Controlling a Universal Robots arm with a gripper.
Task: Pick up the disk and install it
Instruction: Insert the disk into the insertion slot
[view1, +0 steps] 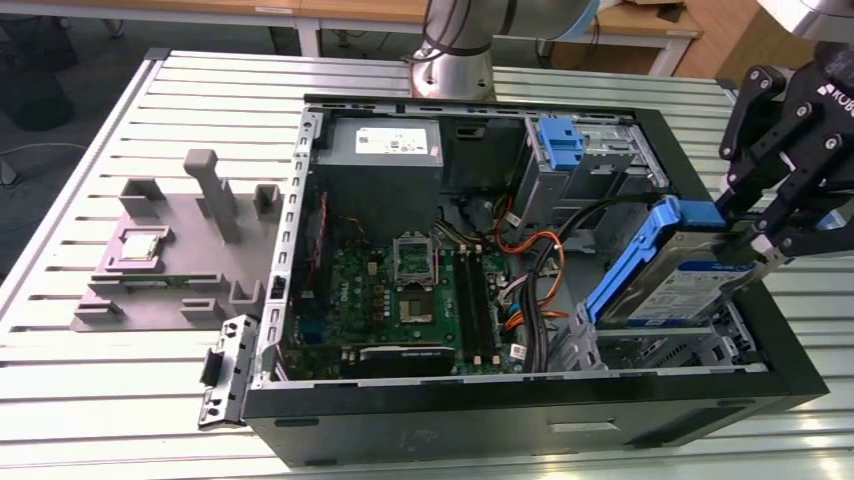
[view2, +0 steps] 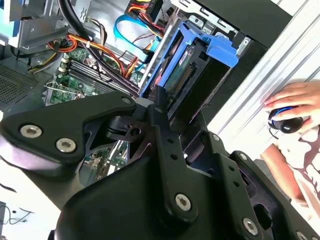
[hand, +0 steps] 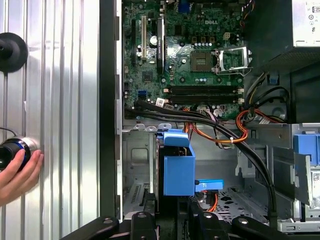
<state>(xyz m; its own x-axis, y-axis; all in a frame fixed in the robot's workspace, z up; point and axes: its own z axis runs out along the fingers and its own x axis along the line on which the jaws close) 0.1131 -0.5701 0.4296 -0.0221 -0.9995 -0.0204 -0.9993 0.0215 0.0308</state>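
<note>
Alignment matters most at this step. The hand (view1: 754, 240) is clenched on the upper edge of the disk (view1: 674, 280) and holds it tilted, its lower end dipped into the drive bay (view1: 667, 345) at the exterior view's right of the open computer case (view1: 534, 420). The disk is not yet seated; its blue bracket (hand: 178, 167) stands proud of the metal cage in the first wrist view.

To do this well, I judge that the bracket's long sides should run parallel with the bay walls, so the tilt has to come off as the disk goes in, or a corner will likely bind. The orange and black cables (view1: 541, 270) lie just beside the bay and could be pinched under the bracket. The grip should stay firm, since a slip would drop the disk near the motherboard (view1: 414, 290).

The case lies on a slatted metal surface (view1: 174, 400), with a grey fixture (view1: 160, 270) carrying a small square chip (view1: 140, 247) well apart from it, at the exterior view's left. A person's hand (hand: 17, 175) rests on a round black knob (hand: 7, 152) on the slats near the case. Behind, the arm's base (view1: 454, 60) stands at the far edge, and wooden desks (view1: 334, 10) line the room.
</note>
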